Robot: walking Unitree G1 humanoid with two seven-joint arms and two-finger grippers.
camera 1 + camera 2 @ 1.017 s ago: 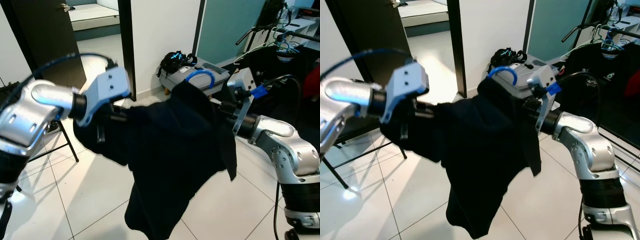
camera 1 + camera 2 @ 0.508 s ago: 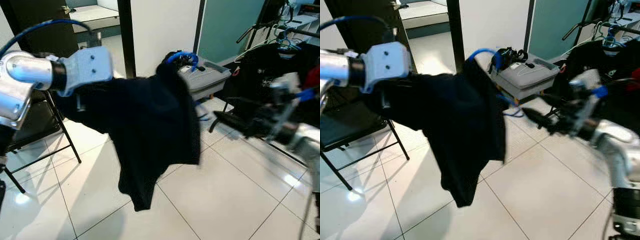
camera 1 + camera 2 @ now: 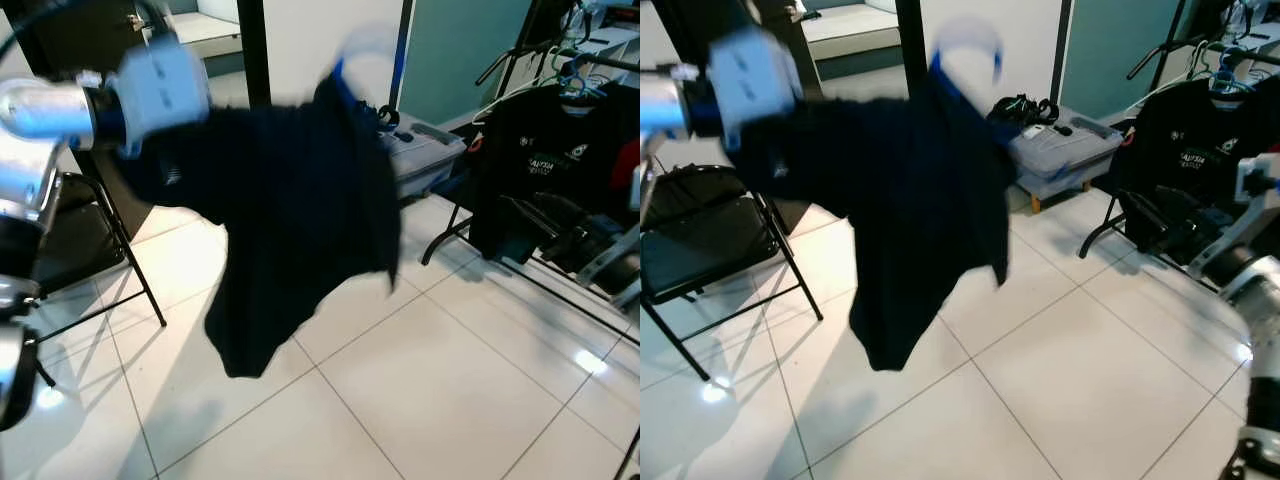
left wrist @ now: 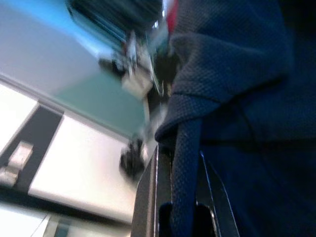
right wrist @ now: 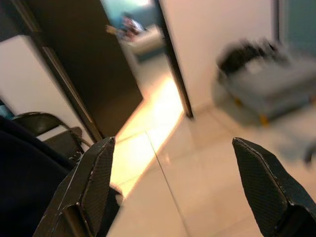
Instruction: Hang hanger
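Dark navy knit garment [image 3: 290,200] on motion-blurred blue plastic hanger [image 3: 970,45], held up at 11 o'clock, left gripper [image 4: 180,197] pinching its top edge, right gripper [image 5: 177,187] spread empty at 3 o'clock, black clothes rail [image 3: 560,60] at 2 o'clock.

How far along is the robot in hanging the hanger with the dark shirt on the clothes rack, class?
Done: the dark shirt is on its blue hanger and lifted off the floor. In hand: the left gripper pinches the shirt's fabric, while the right gripper is open and holds nothing. Left: hook the hanger onto the clothes rack, which stands apart to the robot's right.
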